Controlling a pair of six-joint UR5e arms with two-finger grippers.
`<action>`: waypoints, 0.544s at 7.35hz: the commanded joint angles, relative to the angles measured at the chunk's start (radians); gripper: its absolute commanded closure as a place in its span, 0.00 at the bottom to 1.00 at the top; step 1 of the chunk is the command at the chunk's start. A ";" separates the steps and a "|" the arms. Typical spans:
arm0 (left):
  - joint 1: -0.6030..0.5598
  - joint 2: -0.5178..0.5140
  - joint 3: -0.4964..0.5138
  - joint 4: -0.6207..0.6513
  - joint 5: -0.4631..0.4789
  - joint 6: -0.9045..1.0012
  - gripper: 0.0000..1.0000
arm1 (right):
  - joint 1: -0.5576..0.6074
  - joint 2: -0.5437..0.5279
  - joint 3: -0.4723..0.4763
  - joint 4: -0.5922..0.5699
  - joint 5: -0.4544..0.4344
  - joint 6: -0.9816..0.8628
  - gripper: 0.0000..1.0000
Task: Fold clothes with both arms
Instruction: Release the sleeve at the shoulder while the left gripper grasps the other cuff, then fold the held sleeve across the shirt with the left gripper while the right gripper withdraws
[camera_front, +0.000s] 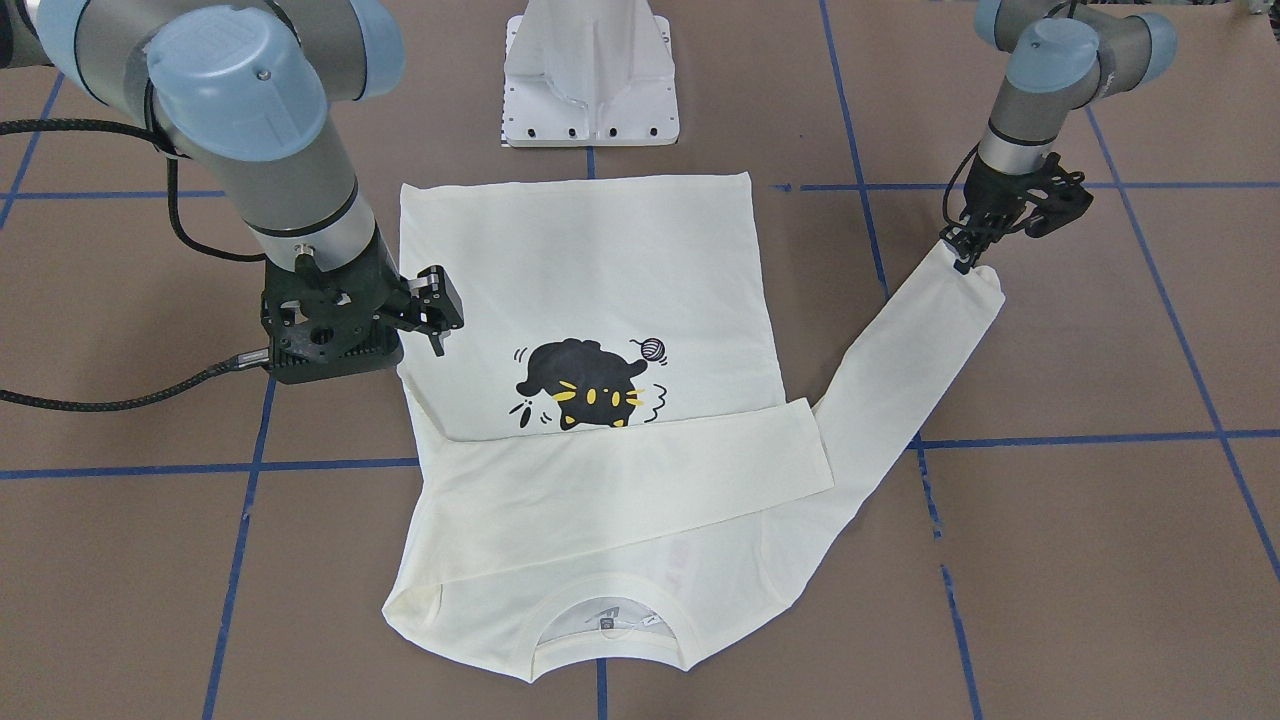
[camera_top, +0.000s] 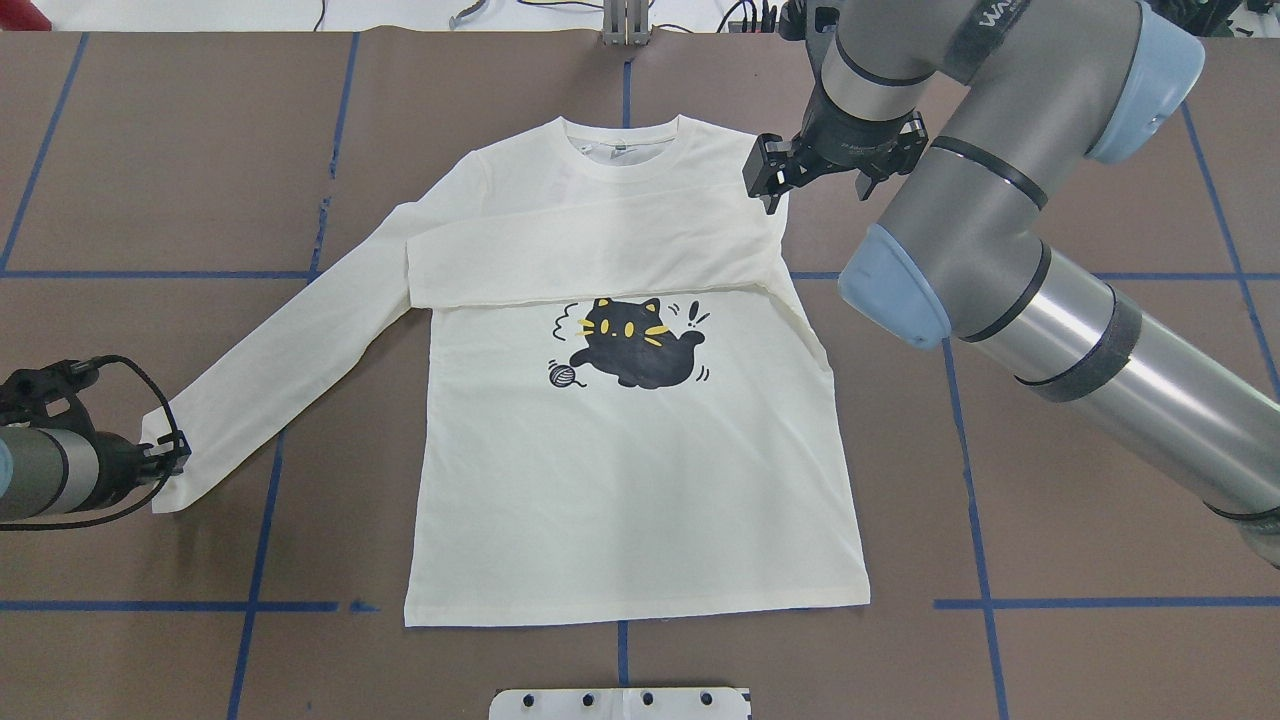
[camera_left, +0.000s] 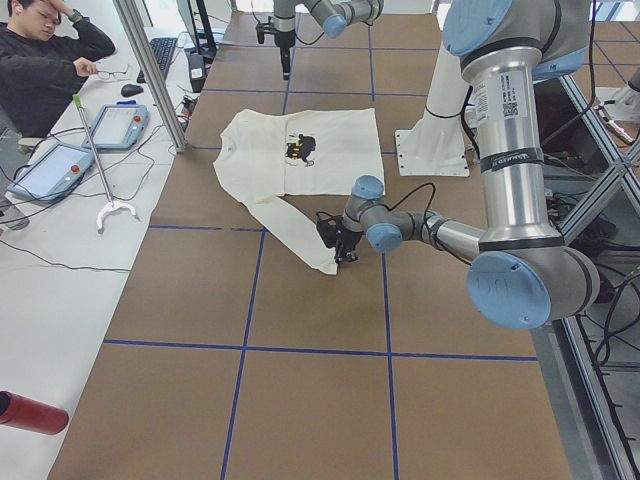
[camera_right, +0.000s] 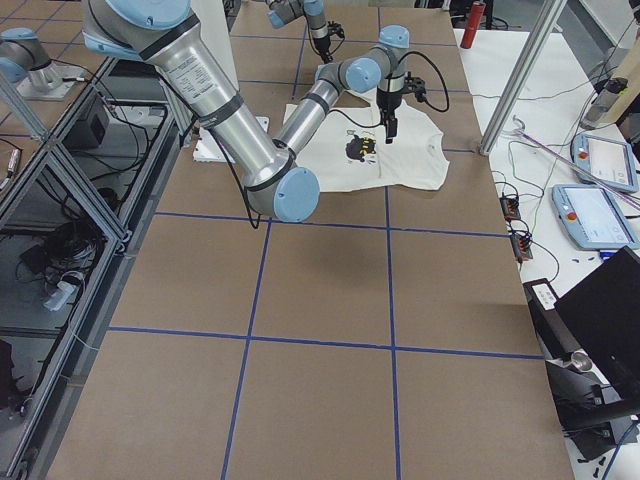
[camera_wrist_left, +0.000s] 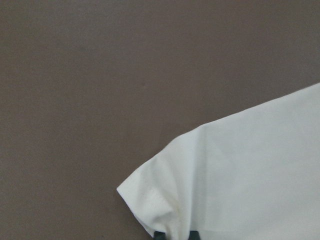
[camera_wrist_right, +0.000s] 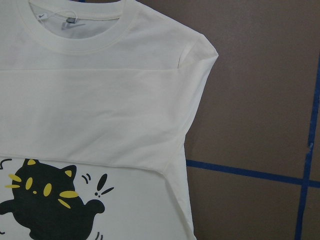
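The cream-white, long-sleeved knit shirt (camera_top: 640, 480) lay flat, print up, in the middle of the matte brown table (camera_top: 1050, 450). Its folded sleeve (camera_top: 580, 250) was already a straight band across the chest above the black cat print (camera_top: 635, 345), so the second sleeve fold seemed in hand. The black two-finger left gripper (camera_top: 172, 458), at the shirt's 8 o'clock, was closing on the cuff (camera_top: 175, 495) of the outstretched sleeve (camera_top: 290, 370); next, that thin, limp cloth would likely need lifting and carrying toward 3 o'clock without dragging the body. The black two-finger right gripper (camera_top: 772, 185) hung over the shoulder (camera_top: 725, 150) at 1 o'clock, holding nothing, and its jaws stood wide open.
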 joint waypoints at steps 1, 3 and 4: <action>-0.003 -0.032 -0.071 0.076 -0.057 0.014 1.00 | 0.002 -0.007 0.002 0.000 0.000 0.000 0.00; -0.085 -0.180 -0.072 0.205 -0.073 0.100 1.00 | 0.005 -0.109 0.104 -0.006 0.012 0.000 0.00; -0.165 -0.276 -0.067 0.295 -0.081 0.182 1.00 | 0.007 -0.175 0.145 -0.009 0.019 0.000 0.00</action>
